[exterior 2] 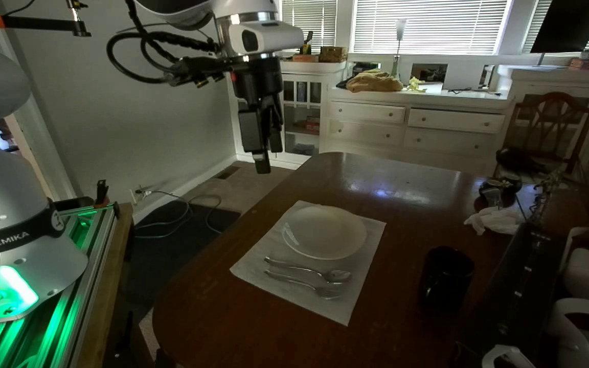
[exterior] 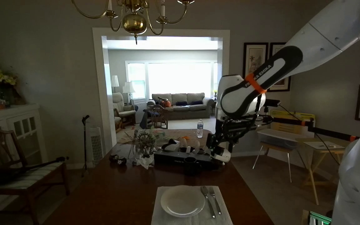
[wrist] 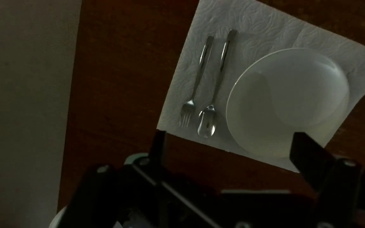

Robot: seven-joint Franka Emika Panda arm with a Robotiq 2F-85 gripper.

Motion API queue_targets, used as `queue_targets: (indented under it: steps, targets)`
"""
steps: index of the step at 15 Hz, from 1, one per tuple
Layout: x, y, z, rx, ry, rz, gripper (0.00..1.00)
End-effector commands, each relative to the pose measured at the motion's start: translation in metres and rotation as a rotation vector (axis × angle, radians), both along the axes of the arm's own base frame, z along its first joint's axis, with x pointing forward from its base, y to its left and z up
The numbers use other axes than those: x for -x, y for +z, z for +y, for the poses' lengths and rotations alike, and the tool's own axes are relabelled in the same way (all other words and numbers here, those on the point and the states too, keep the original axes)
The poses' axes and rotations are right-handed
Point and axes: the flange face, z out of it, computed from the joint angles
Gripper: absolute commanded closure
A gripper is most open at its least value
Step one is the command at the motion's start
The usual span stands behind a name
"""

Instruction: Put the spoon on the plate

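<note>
The largest thing in front of you is the brown table (exterior 2: 274, 337), its top showing in both exterior views. Next comes your white arm (exterior: 280, 64), at the right of an exterior view. On the table lies a long black box (exterior: 173, 159), and on the near side of it, in the same view, a pale paper sheet (exterior: 195, 220). The white plate (wrist: 293, 101) sits face up on that sheet. Your gripper (wrist: 230, 136) hangs in the air, its 2 fingers pointing down and spread wide apart; you have hold of nothing. A black cup (exterior 2: 445, 278) stands on the table between the sheet and the box. Your spoon (wrist: 208, 117) lies on the sheet, just beside the plate, with a strip of bare paper between the 2. In the wrist view you see it left of the plate, its bowl end toward your gripper. The fork (wrist: 188, 107) lies farther left in that view, near the spoon and apart from it, its tines at the same end as the spoon's bowl.
</note>
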Motion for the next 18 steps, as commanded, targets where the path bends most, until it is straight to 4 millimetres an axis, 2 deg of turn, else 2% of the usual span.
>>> queue_targets:
  steps: [1,4,5,6,11,18]
  targets:
    - [0.008,-0.035,0.008,-0.041,-0.071,-0.061,0.0]
    - [0.012,-0.062,0.015,-0.012,-0.042,-0.123,0.0]
    - [0.008,-0.046,0.01,-0.008,-0.028,-0.097,0.0]
    - [0.01,-0.052,0.012,-0.008,-0.024,-0.096,0.0]
    - [0.005,-0.043,0.011,-0.013,-0.033,-0.121,0.0]
    - [-0.013,-0.099,0.004,-0.097,-0.079,-0.046,0.0]
